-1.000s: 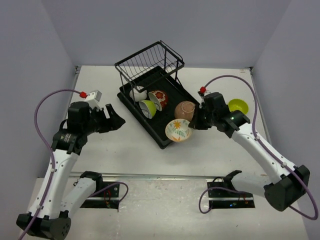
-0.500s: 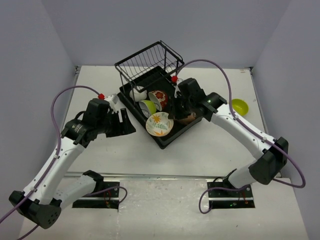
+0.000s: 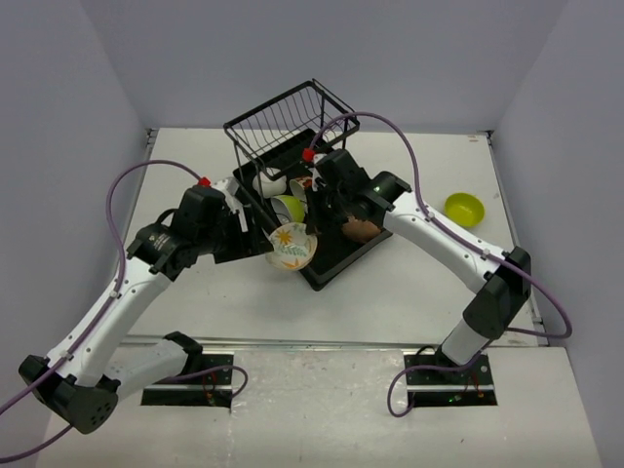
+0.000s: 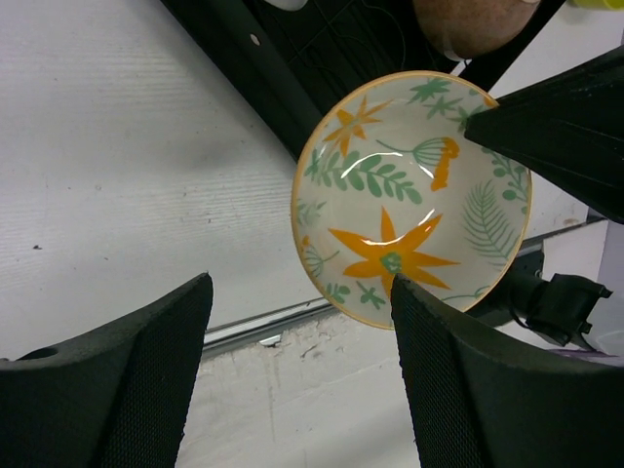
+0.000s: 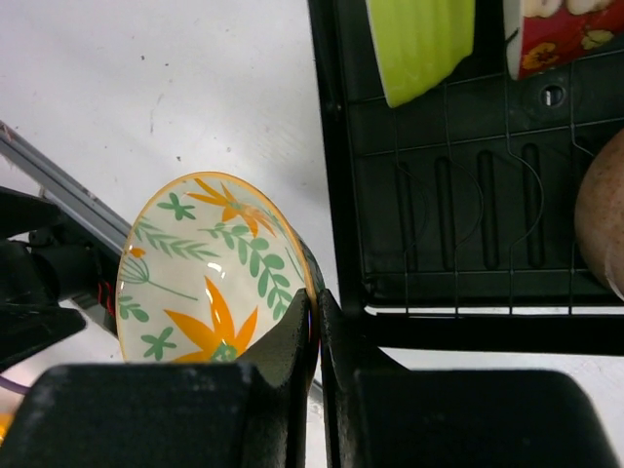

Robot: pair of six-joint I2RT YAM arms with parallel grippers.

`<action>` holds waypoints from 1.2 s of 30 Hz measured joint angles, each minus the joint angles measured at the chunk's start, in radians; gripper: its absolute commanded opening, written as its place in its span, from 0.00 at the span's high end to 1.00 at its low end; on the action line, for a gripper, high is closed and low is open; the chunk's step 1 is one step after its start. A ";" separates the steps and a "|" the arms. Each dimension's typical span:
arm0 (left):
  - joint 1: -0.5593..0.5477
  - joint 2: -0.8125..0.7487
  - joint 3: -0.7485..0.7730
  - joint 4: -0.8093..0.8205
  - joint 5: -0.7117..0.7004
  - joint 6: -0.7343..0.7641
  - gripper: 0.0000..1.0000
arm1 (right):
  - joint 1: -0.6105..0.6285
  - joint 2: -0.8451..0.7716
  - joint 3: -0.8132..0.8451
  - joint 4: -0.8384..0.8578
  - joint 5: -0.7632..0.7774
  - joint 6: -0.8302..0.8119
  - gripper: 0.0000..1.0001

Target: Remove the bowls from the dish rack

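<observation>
1. White ceramic with orange flowers and green leaves: the floral bowl (image 3: 292, 246) is in the air, tipped on edge, over the near-left rim of the dish rack (image 3: 331, 265), between the two arms.
2. We see the right gripper (image 5: 317, 302) clenched on that bowl's rim, one finger inside and one outside.
3. We see the left gripper (image 4: 300, 285) released, its fingers spread and aimed at the bowl's face. The bowl lies beyond the fingertips, and we cannot tell whether one finger touches its lower edge.
4. We judge the step in hand to be a handover of this bowl from right to left, or its carry to the left side of the table (image 3: 390, 302).
5. Next, we think the left arm must reach forward until the rim sits between its fingers and close. Only then should the right let go. Letting go early would drop the bowl onto the rack's edge.
6. Inside the rack we see a lime-green bowl (image 3: 289, 208), a red patterned bowl (image 3: 310, 185), a white bowl (image 3: 265, 183) and a tan-brown bowl (image 3: 361, 229).
7. Well apart on the right, a second green bowl (image 3: 464, 206) sits upright on the table, already unloaded.
</observation>
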 measured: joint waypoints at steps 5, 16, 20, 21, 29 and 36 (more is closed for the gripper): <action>-0.031 0.005 -0.001 0.027 -0.006 -0.025 0.25 | 0.035 0.029 0.077 -0.018 0.000 0.003 1.00; -0.053 0.025 -0.039 0.073 -0.027 -0.047 0.52 | 0.065 0.039 0.193 -0.065 0.001 0.011 1.00; -0.053 0.034 -0.047 0.099 -0.030 -0.057 0.67 | 0.073 0.039 0.197 -0.082 0.002 0.011 1.00; -0.053 0.036 -0.047 0.105 -0.031 -0.058 0.69 | 0.075 0.039 0.197 -0.086 0.002 0.011 1.00; -0.053 0.042 -0.048 0.133 -0.029 -0.058 1.00 | 0.081 0.045 0.199 -0.131 0.037 -0.006 1.00; -0.057 0.025 -0.054 0.119 -0.043 -0.057 1.00 | 0.096 0.058 0.211 -0.138 0.055 -0.020 0.92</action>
